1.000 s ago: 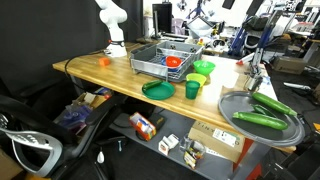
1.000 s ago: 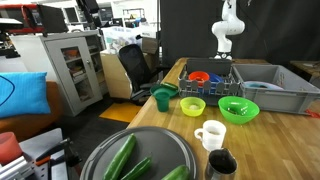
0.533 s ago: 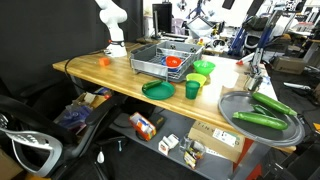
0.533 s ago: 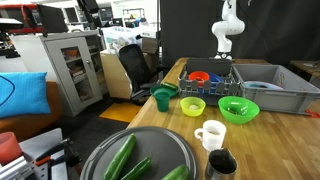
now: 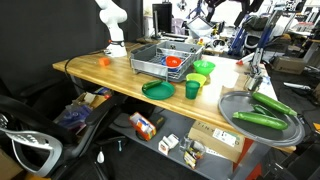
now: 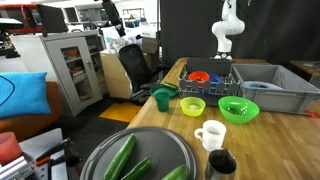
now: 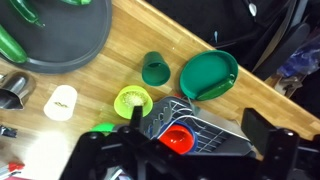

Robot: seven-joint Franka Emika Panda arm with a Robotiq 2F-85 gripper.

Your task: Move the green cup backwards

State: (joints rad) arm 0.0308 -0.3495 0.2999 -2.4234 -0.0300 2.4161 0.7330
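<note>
The green cup (image 5: 192, 89) is a small dark green tumbler that stands upright near the table's front edge, beside a flat dark green plate (image 5: 158, 89). It also shows in an exterior view (image 6: 162, 99) and in the wrist view (image 7: 153, 68). My gripper (image 7: 200, 135) is open and empty, with its two dark fingers (image 7: 135, 115) set wide apart. It hangs high above the table's front edge, well apart from the cup. In the exterior views only dark parts at the top edge may belong to it.
The grey wire dish rack (image 5: 160, 60) holds a red bowl (image 7: 176, 137). Two lime bowls (image 6: 191, 105) (image 6: 238, 110) stand next to the cup. A white mug (image 6: 210, 134), a metal cup (image 7: 14, 88) and a round grey tray (image 5: 262, 110) with cucumbers (image 5: 258, 120) lie further along.
Dark shapes at the top edge of both exterior views have shifted. The cup and the other things on the table have not moved.
</note>
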